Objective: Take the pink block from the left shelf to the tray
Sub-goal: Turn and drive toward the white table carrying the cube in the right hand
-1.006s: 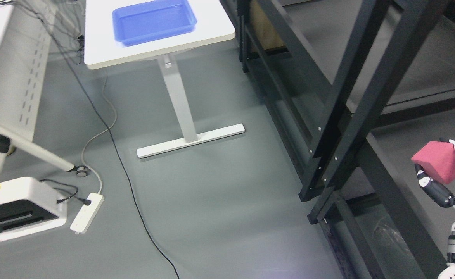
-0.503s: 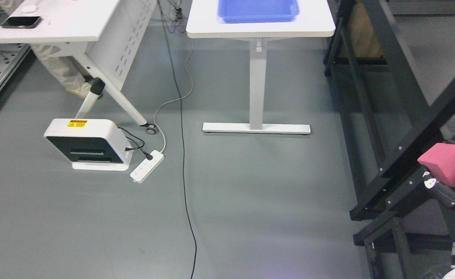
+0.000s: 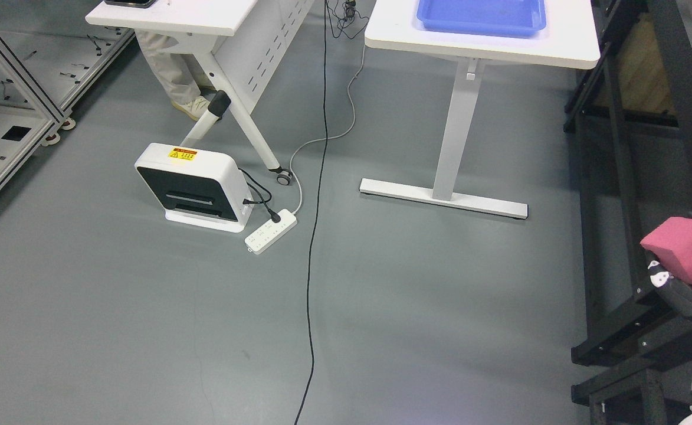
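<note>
My right hand (image 3: 689, 262) shows at the right edge of the head view, its arm rising from the lower right corner, and its fingers are shut on the pink block (image 3: 683, 248). The block is held in the air in front of the black shelf frame (image 3: 629, 195). A blue tray (image 3: 480, 16) lies on the white table (image 3: 564, 50) at the top right, far from the hand. The left arm is out of view.
A white box-shaped device (image 3: 193, 188) and a power strip (image 3: 271, 231) sit on the grey floor, with a black cable (image 3: 316, 195) running down the middle. A second white table (image 3: 192, 15) stands at top left with a person's leg (image 3: 171, 79) behind it. A metal rack (image 3: 3, 106) is at far left.
The whole picture has shifted right, so the camera has turned left. The pink block stays in my right hand at the same place in the picture.
</note>
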Robot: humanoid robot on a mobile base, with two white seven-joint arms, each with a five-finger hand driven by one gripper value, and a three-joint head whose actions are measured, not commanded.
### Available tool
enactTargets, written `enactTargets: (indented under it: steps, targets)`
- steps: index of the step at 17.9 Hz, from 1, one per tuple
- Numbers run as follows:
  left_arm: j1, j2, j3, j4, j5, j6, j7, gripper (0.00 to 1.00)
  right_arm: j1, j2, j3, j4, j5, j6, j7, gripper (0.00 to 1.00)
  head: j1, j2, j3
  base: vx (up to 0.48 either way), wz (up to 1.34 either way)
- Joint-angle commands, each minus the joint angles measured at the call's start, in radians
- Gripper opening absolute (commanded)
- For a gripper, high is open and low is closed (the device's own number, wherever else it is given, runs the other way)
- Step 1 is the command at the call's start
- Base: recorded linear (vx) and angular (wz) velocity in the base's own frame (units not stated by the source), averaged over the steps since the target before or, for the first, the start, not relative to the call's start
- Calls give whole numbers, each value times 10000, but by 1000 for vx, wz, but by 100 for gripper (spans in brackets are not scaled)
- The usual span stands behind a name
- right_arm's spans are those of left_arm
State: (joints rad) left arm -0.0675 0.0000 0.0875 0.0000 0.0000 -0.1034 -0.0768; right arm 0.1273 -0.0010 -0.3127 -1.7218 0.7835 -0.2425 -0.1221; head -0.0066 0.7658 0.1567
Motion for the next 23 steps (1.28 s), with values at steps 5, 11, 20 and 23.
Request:
enactTargets:
  steps: [5, 11, 20, 23]
  targets:
    - [-15, 175, 0, -175, 77, 6, 1, 100, 92, -165, -64, -8, -227, -443, -374, 2, 0, 0, 0, 34, 32]
    - [-15, 175, 0, -175, 77, 6, 1, 100, 154, -165, 28, -8, -227, -536, -421, 2, 0, 0, 0, 57, 238]
    - [0, 175, 0, -175, 77, 6, 1, 100, 154, -165, 43, -8, -227, -582, -421, 2, 0, 0, 0, 162, 222]
    - [0, 175, 0, -175, 77, 6, 1, 100, 154, -165, 43, -8, -211, -582, -421, 2, 0, 0, 0, 260, -5]
